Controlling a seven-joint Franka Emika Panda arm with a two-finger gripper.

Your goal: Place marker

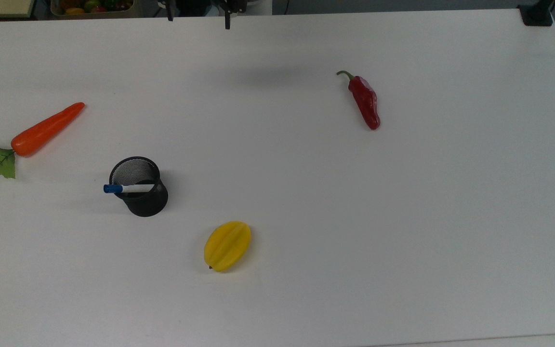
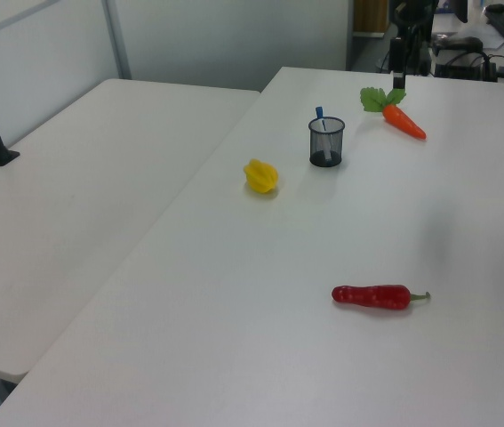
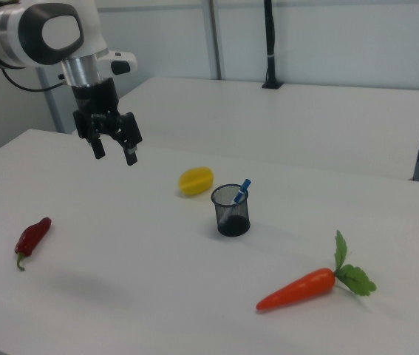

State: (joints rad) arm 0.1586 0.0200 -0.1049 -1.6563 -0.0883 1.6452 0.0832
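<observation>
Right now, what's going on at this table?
The marker is already standing in the black mesh cup, blue cap leaning out over the rim. The gripper hangs open and empty, high above the table and well away from the cup. A carrot, a red chilli and a yellow fruit lie spread out on the table, none touching anything else. The placing looks done.

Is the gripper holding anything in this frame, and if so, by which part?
Nothing is held. The gripper hangs open and empty above the table, while the marker stands in the black mesh cup.
</observation>
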